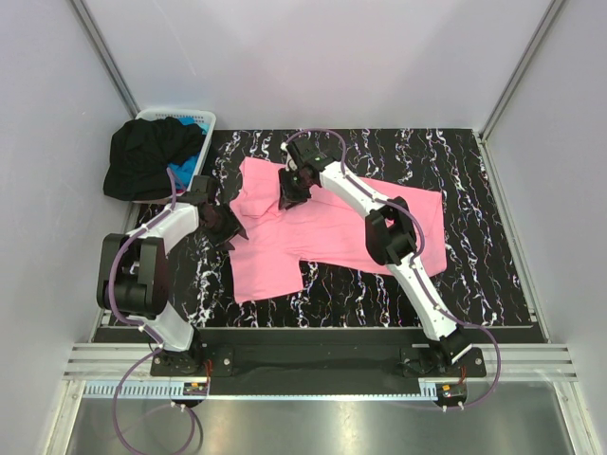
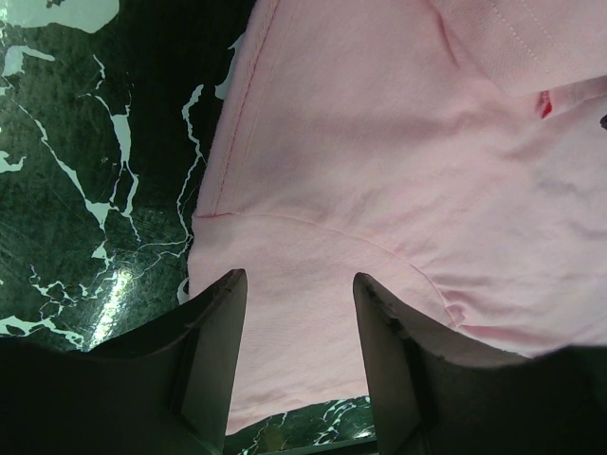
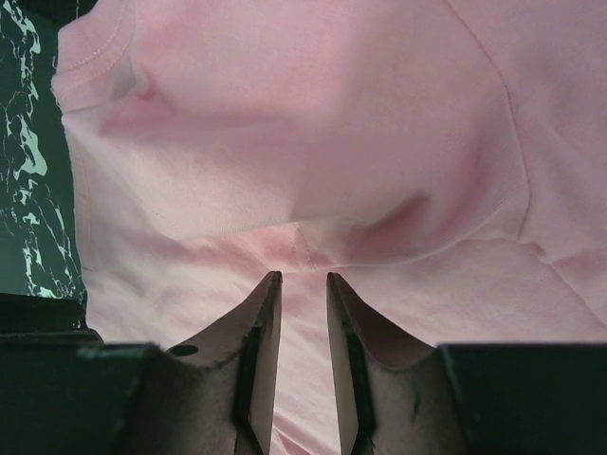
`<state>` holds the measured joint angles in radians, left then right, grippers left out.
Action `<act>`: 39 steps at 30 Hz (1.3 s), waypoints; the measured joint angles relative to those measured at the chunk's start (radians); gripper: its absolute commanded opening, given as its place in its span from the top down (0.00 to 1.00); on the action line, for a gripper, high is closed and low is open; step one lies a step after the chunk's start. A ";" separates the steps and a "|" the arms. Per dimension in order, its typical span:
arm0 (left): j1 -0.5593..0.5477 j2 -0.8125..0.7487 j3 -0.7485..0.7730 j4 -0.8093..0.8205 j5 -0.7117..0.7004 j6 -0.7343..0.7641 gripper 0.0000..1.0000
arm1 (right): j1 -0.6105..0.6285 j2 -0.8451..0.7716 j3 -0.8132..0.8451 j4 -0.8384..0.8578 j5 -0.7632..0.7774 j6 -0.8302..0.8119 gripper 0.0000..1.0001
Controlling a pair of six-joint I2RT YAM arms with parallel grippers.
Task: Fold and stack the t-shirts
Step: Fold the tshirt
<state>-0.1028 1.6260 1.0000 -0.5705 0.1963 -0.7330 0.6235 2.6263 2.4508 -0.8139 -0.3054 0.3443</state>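
Hovering over the pink t-shirt mid-frame on the bench, left gripper wide, right gripper narrowly parted.

Top view: bright, even overhead light; soft shadow under right arm on pink t-shirt. Steel sill shows mild glare. Wrist views dimmer. Left fingers and right fingers dark, out of focus. White glints on glossy marble tabletop.

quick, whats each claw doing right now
left claw: open over the pink t-shirt, holding nothing
right claw: narrow gap, at the pink t-shirt; grip cannot be told
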 measured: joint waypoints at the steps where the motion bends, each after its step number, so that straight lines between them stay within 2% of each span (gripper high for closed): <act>1: 0.000 0.000 0.000 0.000 0.000 0.000 0.47 | 0.000 0.000 0.000 0.000 -0.002 0.000 0.67; 18: 0.000 0.000 0.000 0.000 -0.001 0.000 0.45 | 0.006 0.006 0.012 0.001 -0.079 0.034 0.65; 39: 0.000 0.000 0.000 -0.004 -0.001 0.008 0.43 | 0.007 0.072 0.057 0.001 -0.074 0.042 0.64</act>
<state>-0.1028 1.6260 1.0000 -0.5747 0.1955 -0.7246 0.6304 2.6980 2.5080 -0.8127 -0.3790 0.3866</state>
